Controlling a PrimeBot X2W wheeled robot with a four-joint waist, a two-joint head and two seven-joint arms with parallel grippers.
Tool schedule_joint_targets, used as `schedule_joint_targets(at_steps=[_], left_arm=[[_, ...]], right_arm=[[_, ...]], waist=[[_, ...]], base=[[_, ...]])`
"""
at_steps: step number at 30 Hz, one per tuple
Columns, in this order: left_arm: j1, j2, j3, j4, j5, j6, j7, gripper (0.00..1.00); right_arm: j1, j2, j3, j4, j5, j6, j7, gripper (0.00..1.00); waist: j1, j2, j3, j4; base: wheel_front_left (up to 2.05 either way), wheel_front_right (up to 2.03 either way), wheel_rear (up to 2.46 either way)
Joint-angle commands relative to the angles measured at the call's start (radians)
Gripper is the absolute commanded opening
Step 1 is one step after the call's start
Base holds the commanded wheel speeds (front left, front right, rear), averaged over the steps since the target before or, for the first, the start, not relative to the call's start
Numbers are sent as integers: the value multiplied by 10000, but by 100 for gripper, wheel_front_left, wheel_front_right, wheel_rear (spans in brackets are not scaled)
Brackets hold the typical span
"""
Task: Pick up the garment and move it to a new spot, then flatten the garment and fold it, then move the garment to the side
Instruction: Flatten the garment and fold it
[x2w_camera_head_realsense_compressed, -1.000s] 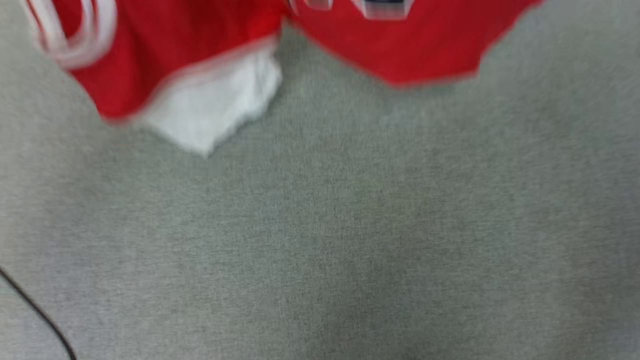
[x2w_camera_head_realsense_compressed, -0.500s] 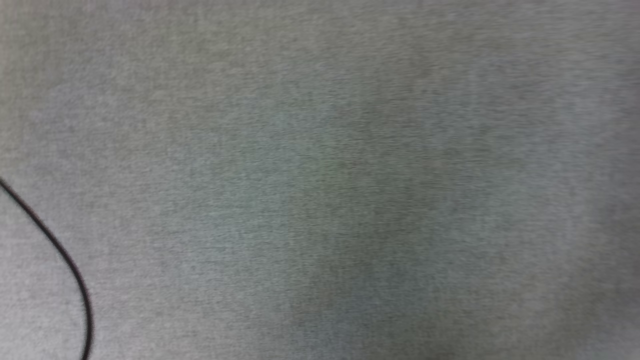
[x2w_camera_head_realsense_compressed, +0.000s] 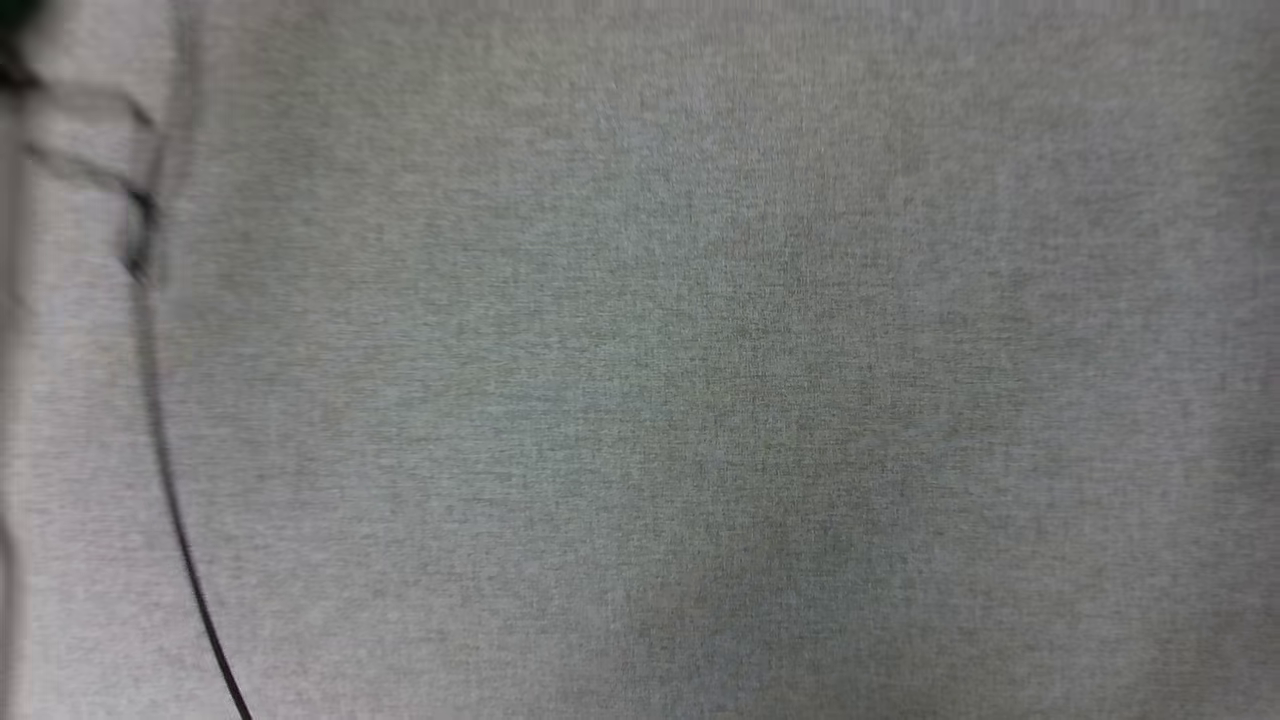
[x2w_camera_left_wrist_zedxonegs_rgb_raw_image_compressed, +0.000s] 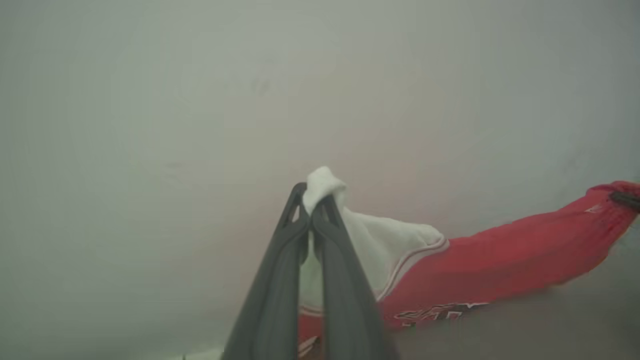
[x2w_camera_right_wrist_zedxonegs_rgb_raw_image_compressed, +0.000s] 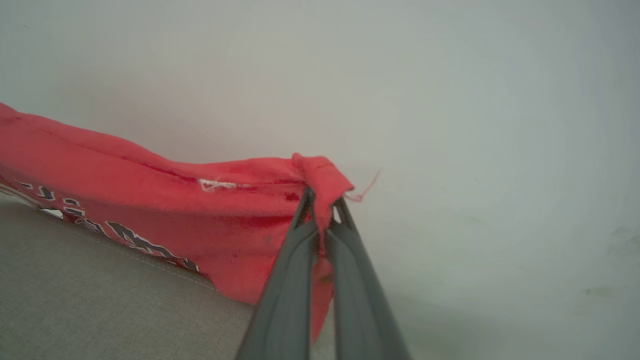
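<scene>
The garment (x2w_camera_left_wrist_zedxonegs_rgb_raw_image_compressed: 500, 265) is a red jersey with a white sleeve and black lettering, held up off the grey surface and stretched between both arms. In the left wrist view my left gripper (x2w_camera_left_wrist_zedxonegs_rgb_raw_image_compressed: 315, 200) is shut on the white sleeve's tip, and red cloth runs off to the right. In the right wrist view my right gripper (x2w_camera_right_wrist_zedxonegs_rgb_raw_image_compressed: 322, 197) is shut on a red corner of the garment (x2w_camera_right_wrist_zedxonegs_rgb_raw_image_compressed: 150, 200), which hangs leftward with its lettering along the lower edge.
The head view looks down on grey fabric surface (x2w_camera_head_realsense_compressed: 700, 400), blurred by motion. A thin black cable (x2w_camera_head_realsense_compressed: 170, 500) curves along its left side. A pale wall (x2w_camera_right_wrist_zedxonegs_rgb_raw_image_compressed: 450, 100) stands behind the lifted cloth in both wrist views.
The head camera has swung: the red and white cloth at the top a second ago has left the picture, and the black cable has shifted up and rightward in it.
</scene>
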Motion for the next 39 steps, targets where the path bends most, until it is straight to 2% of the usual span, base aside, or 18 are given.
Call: schedule_joint_targets(at_steps=[1, 8, 12, 19, 23, 29, 39], left_arm=[[505, -99, 86, -229, 88, -8, -65, 0], [4344, -507, 492, -1695, 694, 157, -70, 0], [6510, -678, 642, -2307, 922, 275, -71, 0], [10059, -544, 701, -3029, 1202, 303, -71, 0], [11430, -277, 495, -3351, 965, 277, 112, 0], [13166, 204, 150, -4085, 551, 338, 944, 0], [15747, 996, -169, -5677, -150, 732, 1916, 0]], right_arm=[[312, -78, 30, 69, 114, -11, -98, 0], [2558, -276, 788, 265, 866, -9, -469, 0], [3997, -510, 1484, 65, 1700, -9, -437, 0], [6324, -1236, 2182, -396, 3202, -11, -199, 0], [7478, -1738, 2421, -613, 3877, -12, 94, 0], [9112, -2185, 2538, -1171, 4915, -12, 570, 0], [11664, -2736, 2024, -2733, 6150, -11, 1929, 0]], waist=[[-2, 0, -275, 59], [-2, 0, -1515, 140], [-2, 0, -2349, 152], [-2, 0, -3682, 194], [-2, 0, -4348, 247], [-2, 0, -5276, 271], [-2, 0, -6217, 33]], base=[[0, 0, 0], [0, 0, 0], [0, 0, 0], [0, 0, 0], [0, 0, 0], [0, 0, 0], [0, 0, 0]])
